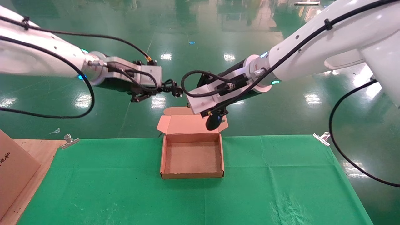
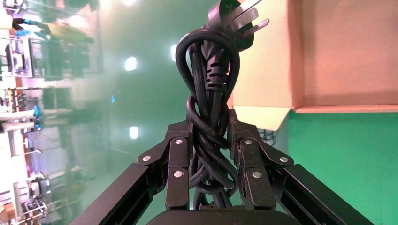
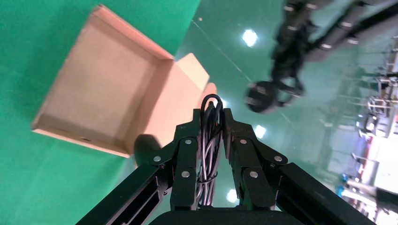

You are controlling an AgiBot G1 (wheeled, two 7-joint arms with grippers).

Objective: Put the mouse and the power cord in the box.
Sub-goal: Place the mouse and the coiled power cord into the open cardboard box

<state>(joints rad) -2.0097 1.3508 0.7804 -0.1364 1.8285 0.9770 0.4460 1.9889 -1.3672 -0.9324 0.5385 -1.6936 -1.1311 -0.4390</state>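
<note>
Black power cord [image 2: 209, 117] plug-forward, left jaws clamped | right jaws pinch mouse [image 1: 214, 122] cable

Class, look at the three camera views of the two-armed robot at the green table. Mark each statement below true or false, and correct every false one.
1. The box stands open and holds nothing. True.
2. The left gripper is shut on the power cord. True.
3. The mouse lies on the green cloth beside the box. False: it hangs in the air under the right gripper, above the box's far edge.
4. The right gripper is open and holds nothing. False: it is shut on the mouse's bundled thin cable.
5. The power cord's plug rests inside the box. False: it is held up in the air.
</note>
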